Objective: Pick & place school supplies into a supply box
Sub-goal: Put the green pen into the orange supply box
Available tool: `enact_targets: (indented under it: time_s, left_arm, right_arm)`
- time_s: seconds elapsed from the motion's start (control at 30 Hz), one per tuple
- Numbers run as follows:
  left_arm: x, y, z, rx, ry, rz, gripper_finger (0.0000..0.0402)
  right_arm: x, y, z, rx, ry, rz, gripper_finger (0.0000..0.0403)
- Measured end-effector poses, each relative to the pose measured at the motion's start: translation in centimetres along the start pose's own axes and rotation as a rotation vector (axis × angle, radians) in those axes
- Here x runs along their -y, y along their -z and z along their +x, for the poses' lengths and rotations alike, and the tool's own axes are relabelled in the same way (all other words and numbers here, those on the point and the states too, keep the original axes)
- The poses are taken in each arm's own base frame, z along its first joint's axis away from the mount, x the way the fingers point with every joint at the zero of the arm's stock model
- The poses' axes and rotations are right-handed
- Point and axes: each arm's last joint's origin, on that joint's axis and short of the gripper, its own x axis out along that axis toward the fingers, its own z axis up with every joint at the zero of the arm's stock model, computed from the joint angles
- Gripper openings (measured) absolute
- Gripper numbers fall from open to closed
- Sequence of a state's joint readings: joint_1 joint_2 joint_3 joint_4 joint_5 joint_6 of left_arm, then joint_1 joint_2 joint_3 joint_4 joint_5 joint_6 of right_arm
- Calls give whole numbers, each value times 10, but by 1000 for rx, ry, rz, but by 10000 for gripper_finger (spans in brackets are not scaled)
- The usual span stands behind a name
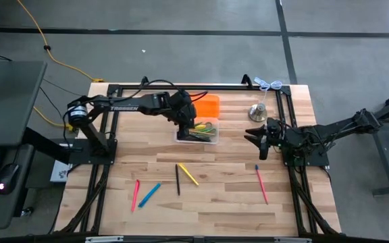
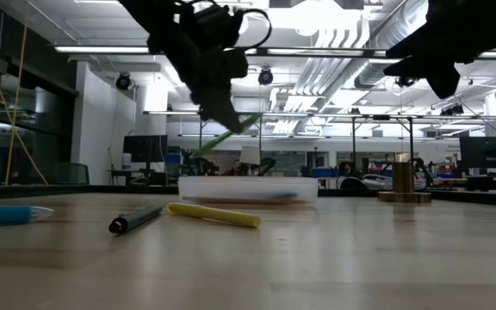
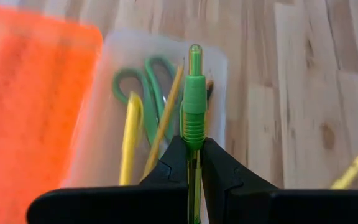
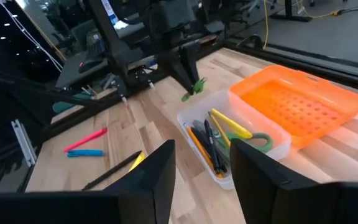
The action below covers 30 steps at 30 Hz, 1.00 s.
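My left gripper (image 1: 183, 116) hovers over the clear supply box (image 1: 198, 133), shut on a green pen (image 3: 193, 93). The pen also shows in the low view (image 2: 231, 133) and the right wrist view (image 4: 194, 88). The box (image 3: 166, 112) holds green-handled scissors (image 3: 148, 93), a yellow pen (image 3: 129, 137) and a pencil (image 3: 166, 112). Loose on the table lie a yellow marker (image 1: 188, 174), a black pen (image 1: 177, 179), a blue pen (image 1: 149, 194), a pink pen (image 1: 136, 194) and a red pen (image 1: 261, 183). My right gripper (image 1: 256, 139) is open and empty at the table's right (image 4: 201, 165). My left gripper pinches the green pen's shaft just below its ribbed grip (image 3: 193, 142) between its two fingers (image 3: 222, 171). The fingers come from above, slanting down. The pen's green end sticks out beyond the fingertips. The pen is tilted and lifted clear above the box.
A bright orange rectangular piece (image 1: 205, 106) lies just beyond the box, toward the far edge. A silver bell (image 1: 258, 112) stands at the far right, near my right gripper. Black frame rails (image 1: 107, 135) run along the table's left, right and far sides.
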State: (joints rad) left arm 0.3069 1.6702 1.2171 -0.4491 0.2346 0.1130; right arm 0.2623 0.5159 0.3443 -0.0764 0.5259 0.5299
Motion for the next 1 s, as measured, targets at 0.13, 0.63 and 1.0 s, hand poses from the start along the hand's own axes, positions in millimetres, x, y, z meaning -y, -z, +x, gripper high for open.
enact_targets:
  time_s: [0.13,0.63,1.0]
  left_arm:
    - [-2,-7,4,-23,-6,24,44]
    - [-8,-20,23,-112,8,67,44]
    - [-9,-17,25,-141,6,84,44]
  right_arm:
    - [0,0,1,8,19,-8,129]
    - [2,5,3,-39,42,-45,129]
    - [7,1,-11,-24,4,-55,129]
